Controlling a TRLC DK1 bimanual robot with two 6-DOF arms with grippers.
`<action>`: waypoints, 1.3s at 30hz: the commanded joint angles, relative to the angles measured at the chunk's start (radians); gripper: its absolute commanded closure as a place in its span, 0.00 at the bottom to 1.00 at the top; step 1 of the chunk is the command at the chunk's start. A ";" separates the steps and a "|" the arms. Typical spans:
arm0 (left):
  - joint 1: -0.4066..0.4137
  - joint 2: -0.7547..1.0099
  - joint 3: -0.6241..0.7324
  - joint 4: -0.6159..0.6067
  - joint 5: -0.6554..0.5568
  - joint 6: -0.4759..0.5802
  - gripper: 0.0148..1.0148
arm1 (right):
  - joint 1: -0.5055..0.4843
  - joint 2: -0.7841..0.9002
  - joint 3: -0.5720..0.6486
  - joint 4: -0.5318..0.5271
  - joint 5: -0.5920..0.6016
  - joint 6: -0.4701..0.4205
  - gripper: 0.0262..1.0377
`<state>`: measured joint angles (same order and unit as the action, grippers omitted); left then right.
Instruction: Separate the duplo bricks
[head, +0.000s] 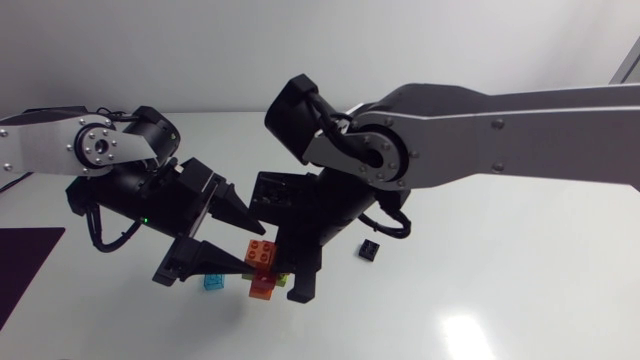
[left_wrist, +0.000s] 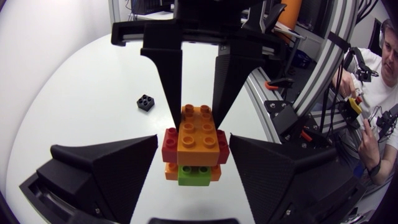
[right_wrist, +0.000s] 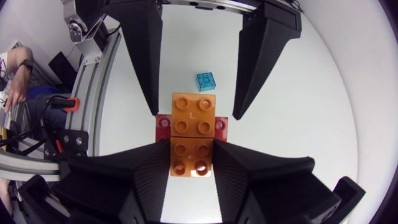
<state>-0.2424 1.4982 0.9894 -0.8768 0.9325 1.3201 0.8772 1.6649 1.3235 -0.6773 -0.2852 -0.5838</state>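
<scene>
A duplo stack (head: 263, 258) hangs above the table: a long orange brick (right_wrist: 193, 115) on top, a red brick (left_wrist: 169, 144) crosswise under it, then another orange one and a green brick (left_wrist: 194, 176) at the base. My right gripper (right_wrist: 191, 158) is shut on one end of the top orange brick. My left gripper (left_wrist: 194, 146) is open and straddles the stack from the opposite side. Its fingertips (left_wrist: 146, 149) stand level with the red brick's ends, very close to them. In the head view both grippers meet at the stack near the table's middle.
A translucent blue brick (right_wrist: 206, 81) lies on the table just beyond the stack, below the left gripper (head: 250, 243). A small black brick (left_wrist: 145, 102) lies to the right of the right gripper (head: 285, 270). A dark mat (head: 25, 262) covers the table's left edge.
</scene>
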 joint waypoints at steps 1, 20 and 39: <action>-0.012 0.005 0.009 -0.014 0.015 0.021 0.40 | -0.003 -0.022 -0.029 0.002 -0.006 0.018 0.76; -0.043 0.014 0.012 -0.017 0.014 0.016 0.76 | 0.002 -0.054 -0.087 0.042 -0.003 0.021 0.76; 0.078 0.166 0.141 -0.060 0.028 0.030 0.76 | -0.006 -0.114 -0.190 0.090 0.057 0.019 0.76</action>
<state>-0.2092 1.6123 1.1149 -0.9531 0.9623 1.3170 0.8925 1.5917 1.1633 -0.5777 -0.2352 -0.5621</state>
